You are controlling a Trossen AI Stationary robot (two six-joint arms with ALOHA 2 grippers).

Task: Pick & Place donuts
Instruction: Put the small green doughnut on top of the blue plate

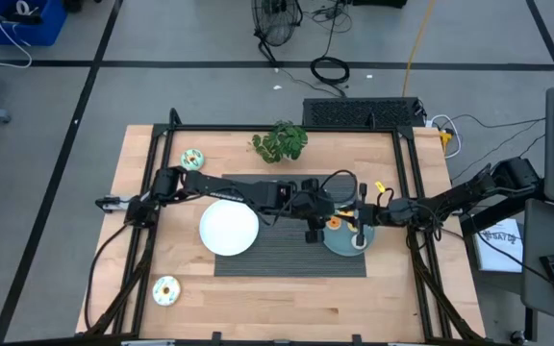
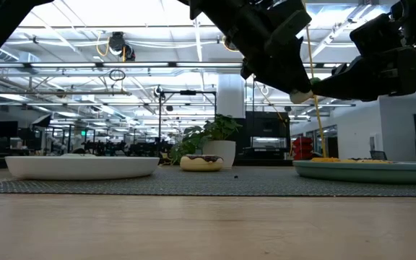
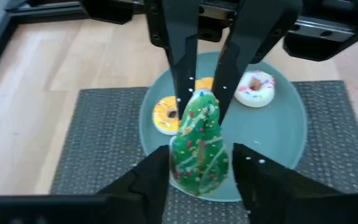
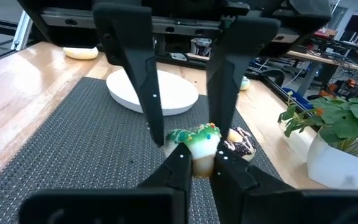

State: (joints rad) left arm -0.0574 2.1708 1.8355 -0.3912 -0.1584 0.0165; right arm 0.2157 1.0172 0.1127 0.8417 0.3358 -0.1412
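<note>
A green iced donut with sprinkles (image 3: 199,146) hangs in the air over the teal plate (image 3: 284,134), held between my two grippers. My right gripper (image 4: 202,158) is shut on it. My left gripper (image 3: 201,163) is open, one finger on each side of the same donut. A yellow donut (image 3: 165,115), an orange one (image 3: 205,82) and a pink-white one (image 3: 254,88) lie flat in the teal plate. In the high view both grippers meet over the plate (image 1: 349,240) and hide the green donut. My right gripper pinches the green donut between its two fingers at the ring's upper part (image 3: 202,104); the pale underside (image 4: 202,160) shows between my fingertips. It comes from the table's right. The donut stands on edge, lifted clear of the plate. My left gripper's fingers (image 3: 159,171) stand close beside the donut's lower sides; whether they touch it I cannot tell.
A white plate (image 1: 229,229) sits on the grey mat's left part (image 1: 258,261). A chocolate donut (image 4: 240,143) lies on the mat. A potted plant (image 1: 279,142) stands at the far edge. Two more donuts lie on bare wood: far left (image 1: 192,159) and near left (image 1: 165,290).
</note>
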